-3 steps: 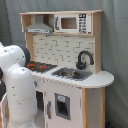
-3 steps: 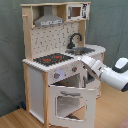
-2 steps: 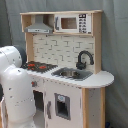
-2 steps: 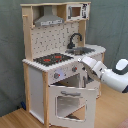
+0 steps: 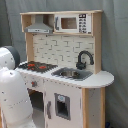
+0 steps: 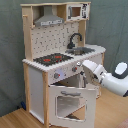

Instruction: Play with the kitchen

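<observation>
Toy kitchen, oven door hanging open, robot arm at its front, jaws' state unclear

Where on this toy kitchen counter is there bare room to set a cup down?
The rounded counter end, past the sink and black faucet, is bare. The hob is flat and unoccupied too. The front is crowded: the arm reaches above the open oven door.
</observation>
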